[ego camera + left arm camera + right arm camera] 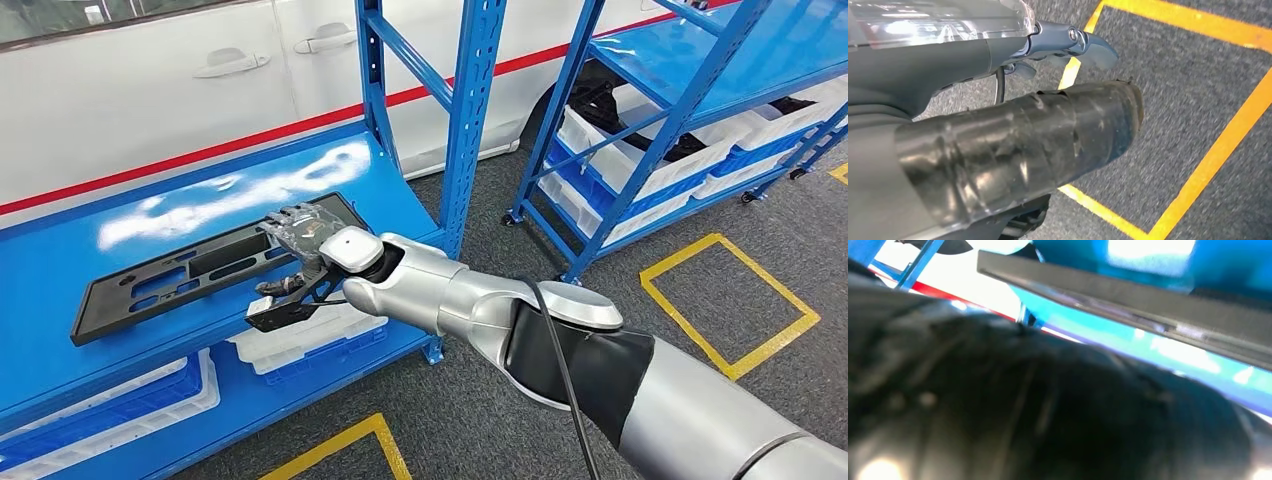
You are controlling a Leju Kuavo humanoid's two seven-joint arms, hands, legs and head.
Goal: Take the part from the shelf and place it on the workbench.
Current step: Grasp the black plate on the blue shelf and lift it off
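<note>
At the left of the head view the part (215, 265), a long flat black panel with cut-outs, lies on the tilted blue shelf (60, 250), running from the lower left up toward the frame's centre; below it, at the lower left, a blue bin (120, 405) with a white rim sits on the lower level; a white bin (315, 340) sits just right of it, under the part's right end; above the shelf, across the upper left, stands a white car body (150, 90) with a red stripe. At the centre the right hand (300, 245) lies at the part's right end, fingers resting over its top face and the thumb side below its near edge; whether it truly grips the part I cannot tell; the silver right arm (470, 300) runs from there to the lower right corner. In the right wrist view the part's edge (1128, 305) crosses the upper frame, blurred, with blue shelf behind. In the left wrist view the left hand (1018, 145) hangs over grey carpet (1188, 90) with yellow lines; its grey fingers show near the top, holding nothing that can be seen. At the right of the head view a second blue rack (680, 110) holds white bins; yellow floor tape (730, 300) marks a square at the right.
</note>
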